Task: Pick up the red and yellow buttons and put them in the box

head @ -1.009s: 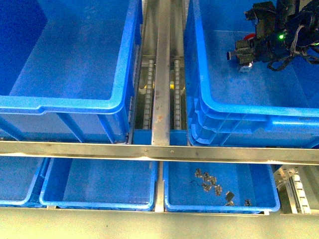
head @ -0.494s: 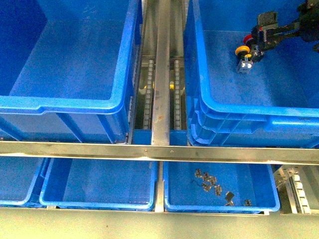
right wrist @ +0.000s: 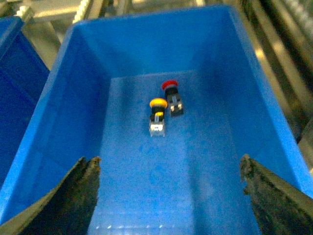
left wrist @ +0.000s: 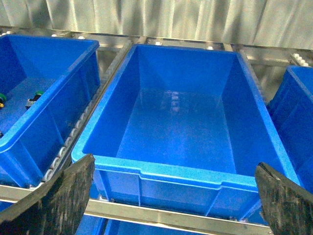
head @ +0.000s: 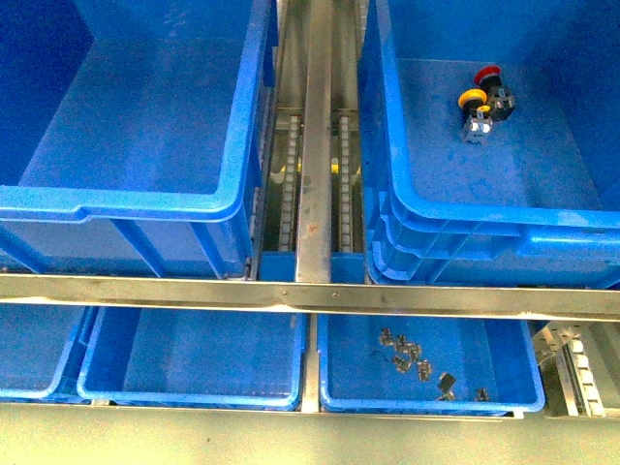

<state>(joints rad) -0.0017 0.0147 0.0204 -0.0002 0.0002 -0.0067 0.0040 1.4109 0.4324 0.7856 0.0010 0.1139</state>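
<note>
The red button (head: 488,75) (right wrist: 170,86) and the yellow button (head: 471,99) (right wrist: 158,103) lie side by side on their sides on the floor of the box (head: 407,199) (right wrist: 78,63) at the right. Neither arm shows in the front view. My right gripper (right wrist: 170,196) hangs open above this box, well back from the two buttons, with nothing between its fingers (right wrist: 80,188). My left gripper (left wrist: 176,196) is open too, in front of the near rim of a second large blue bin (left wrist: 161,169) (head: 126,199) that holds nothing.
A metal roller track (head: 315,145) runs between the two big bins. A steel rail (head: 310,294) crosses in front. Below it sit shallow blue trays (head: 194,392); one (head: 339,397) holds several small grey metal parts (head: 417,363). A further bin (left wrist: 29,132) holds green-capped parts (left wrist: 2,98).
The right arm has let go of the buttons and drawn back out of the front view. Both buttons now lie free on the box floor.
</note>
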